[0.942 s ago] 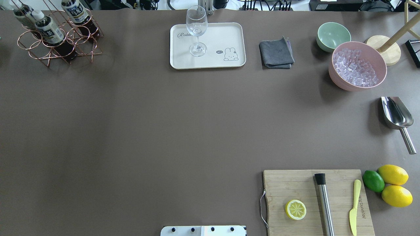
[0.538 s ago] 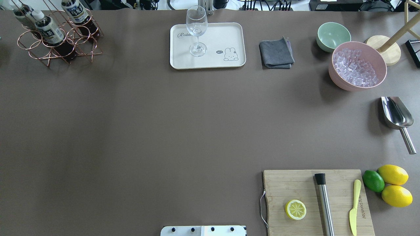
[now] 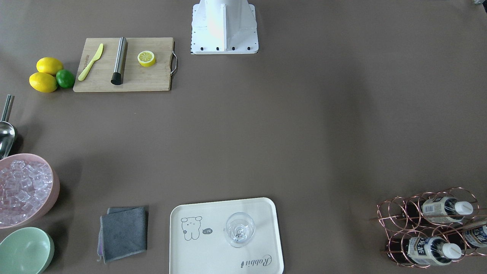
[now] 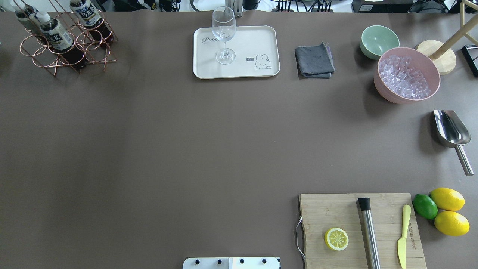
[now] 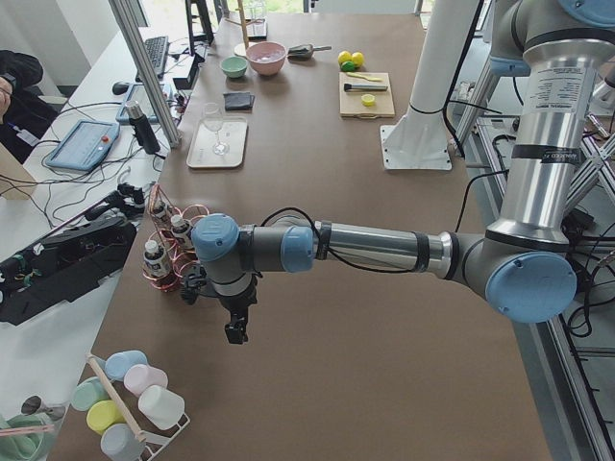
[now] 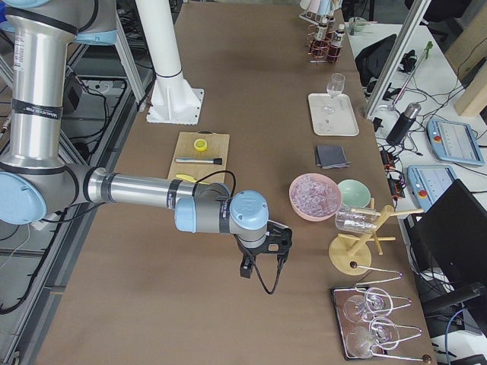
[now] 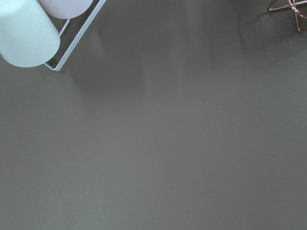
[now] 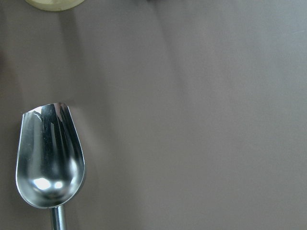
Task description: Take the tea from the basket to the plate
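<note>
Brown table surface [image 4: 186,149] in the overhead view matches the earlier frames: nothing has shifted, so the transfer is judged not begun. All three tea [image 4: 56,34] bottles stand in the basket [image 4: 93,39] at the far left corner. The plate [image 4: 257,41], far centre, carries only a wine glass [image 4: 224,33]. The left gripper [image 5: 235,329] hangs near the basket, the right gripper [image 6: 246,268] well apart from it. Each shows only in a side view, the right with its jaws open, while the left's jaw opening cannot be told. One bottle is cropped at the frame edge

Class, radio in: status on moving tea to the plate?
Left end effector: state unclear. Right end effector: open. Tea bottles all in basket. Wine glass stands on plate.
</note>
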Controlling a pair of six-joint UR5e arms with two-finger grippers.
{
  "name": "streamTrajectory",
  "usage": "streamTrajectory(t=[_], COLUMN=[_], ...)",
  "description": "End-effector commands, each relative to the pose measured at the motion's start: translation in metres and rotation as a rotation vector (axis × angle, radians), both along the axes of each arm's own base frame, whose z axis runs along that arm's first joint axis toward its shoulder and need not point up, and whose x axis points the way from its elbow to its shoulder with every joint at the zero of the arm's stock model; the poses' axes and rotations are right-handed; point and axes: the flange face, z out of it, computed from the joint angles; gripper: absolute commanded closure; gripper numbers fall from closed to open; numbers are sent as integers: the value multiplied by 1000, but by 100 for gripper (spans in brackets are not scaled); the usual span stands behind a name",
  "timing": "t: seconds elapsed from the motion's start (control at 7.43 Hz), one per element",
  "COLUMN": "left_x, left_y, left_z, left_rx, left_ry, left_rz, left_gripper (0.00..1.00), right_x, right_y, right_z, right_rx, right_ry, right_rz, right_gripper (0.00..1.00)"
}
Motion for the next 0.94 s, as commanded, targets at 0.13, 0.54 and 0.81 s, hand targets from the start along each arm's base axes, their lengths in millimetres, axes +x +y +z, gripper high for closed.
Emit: streamTrajectory(t=[0.13,0.54,0.81], left_x=[0,-2,-4], left_y=[4,5,-4], left_z=[-7,-13,-30], left_rx=[12,25,66], left_ry=[1,1,-49], left_rz=[-1,-5,5], left_gripper=[1,1,1], right_x=[0,-22,-36], right_y=[-4,-13,-15], right_z=[-11,-55,-77], right_rx=[16,73,67], right_ry=[-8,-10,-15], right_rz=[3,-21,-14], right_gripper=[0,0,0])
